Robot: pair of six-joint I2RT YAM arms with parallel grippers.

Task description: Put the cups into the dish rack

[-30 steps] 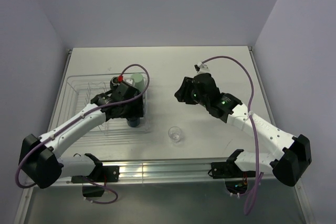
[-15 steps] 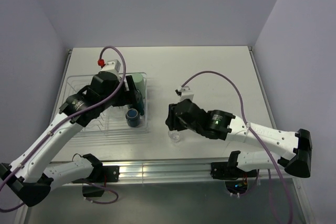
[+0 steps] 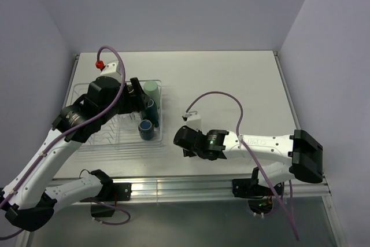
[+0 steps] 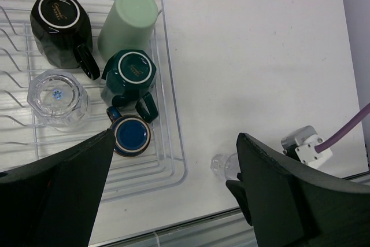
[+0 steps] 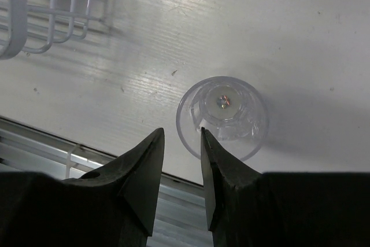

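Right wrist view: right fingers point(image 5: 144, 169), narrowly parted, seem to straddle the standing clear tumbler's point(image 5: 222, 114) near rim on the counter point(image 5: 300, 39); left fingers point(image 4: 69, 183) gape empty, out of view.

dish rack point(image 4: 156, 163): white coated wire | clear tumbler point(image 5: 222, 117): glossy | table point(image 5: 277, 27): matt white

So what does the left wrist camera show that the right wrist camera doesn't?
Only the left wrist view shows five cups in the dish rack: black mug, mint green tumbler, dark green mug, navy mug, racked clear tumbler. Both wrist views show the right gripper at the loose clear tumbler. Both show that tumbler on the table and a rack corner.
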